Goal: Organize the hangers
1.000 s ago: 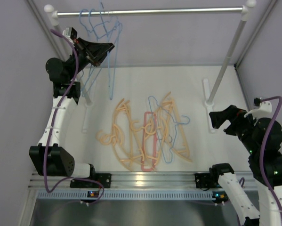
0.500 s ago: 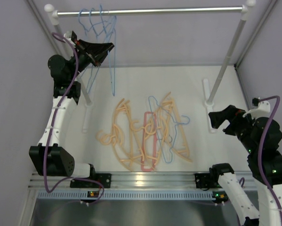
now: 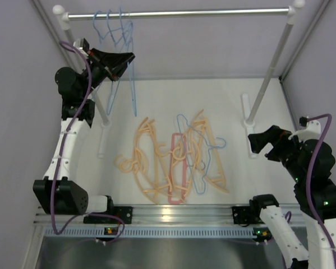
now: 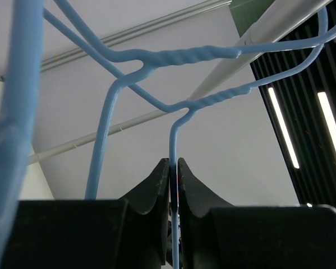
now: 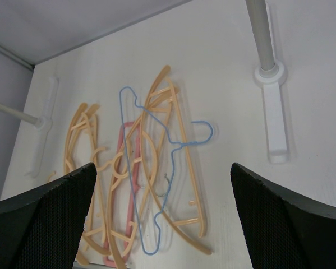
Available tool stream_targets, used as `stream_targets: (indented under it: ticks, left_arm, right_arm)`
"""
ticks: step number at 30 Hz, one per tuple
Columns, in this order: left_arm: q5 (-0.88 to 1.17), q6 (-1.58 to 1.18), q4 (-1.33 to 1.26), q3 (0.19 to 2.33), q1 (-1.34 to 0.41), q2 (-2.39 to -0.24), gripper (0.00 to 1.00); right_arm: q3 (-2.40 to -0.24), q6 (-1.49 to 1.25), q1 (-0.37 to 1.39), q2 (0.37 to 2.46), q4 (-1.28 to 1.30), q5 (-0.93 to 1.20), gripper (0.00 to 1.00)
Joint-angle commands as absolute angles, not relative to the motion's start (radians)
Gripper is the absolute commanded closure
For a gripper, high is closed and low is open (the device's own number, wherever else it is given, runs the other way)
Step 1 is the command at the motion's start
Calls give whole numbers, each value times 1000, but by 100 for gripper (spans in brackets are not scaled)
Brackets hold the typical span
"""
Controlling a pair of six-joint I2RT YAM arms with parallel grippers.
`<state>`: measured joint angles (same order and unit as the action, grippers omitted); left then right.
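My left gripper is raised at the far left, just under the silver rail. It is shut on the wire of a light-blue hanger; the left wrist view shows the wire pinched between the fingertips. Other light-blue hangers hang hooked on the rail beside it. On the table lies a tangled pile: peach-orange hangers, a pink-red hanger and a light-blue hanger, also in the right wrist view. My right gripper is open and empty, above the table to the right of the pile.
The rail's two white posts stand on flat feet at the left and the right. Grey walls close in the left, back and right. An aluminium bar runs along the near edge.
My left gripper has shifted slightly down and left with the light-blue hanger, bringing its hook closer to the others on the rail. The right arm has barely moved.
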<state>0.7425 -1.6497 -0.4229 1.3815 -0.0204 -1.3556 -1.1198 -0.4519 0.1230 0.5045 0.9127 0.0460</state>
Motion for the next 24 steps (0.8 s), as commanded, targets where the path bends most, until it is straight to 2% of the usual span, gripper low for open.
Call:
stream_targets:
  ticks: [1,3,7,14,20,24]
  left_arm:
    - [732,-1614,-434,1378,-12,-1298,85]
    - [735,-1600,-423,1378,-12,-1287,80]
    - [736,-1585,-413,1368,-12,-1272,63]
    - [749,-1557,-393,1353,-12,-1238,47]
    - [767,-1519,-358,1348,-12,-1195,40]
    - [764,-1389,-240,1370,-12,-1151,40]
  right_arm:
    - [-1120,-437,115,499,885,38,1]
    - [-1120,-439,115,499,885,38,0]
    - [-1117,-437,114,497,885,38,0]
    - [-1115,-439,115,497,885,40,1]
    - [-1115,-437,114,500,884,38,1]
    - [-1115,-436,115,499,884,38,1]
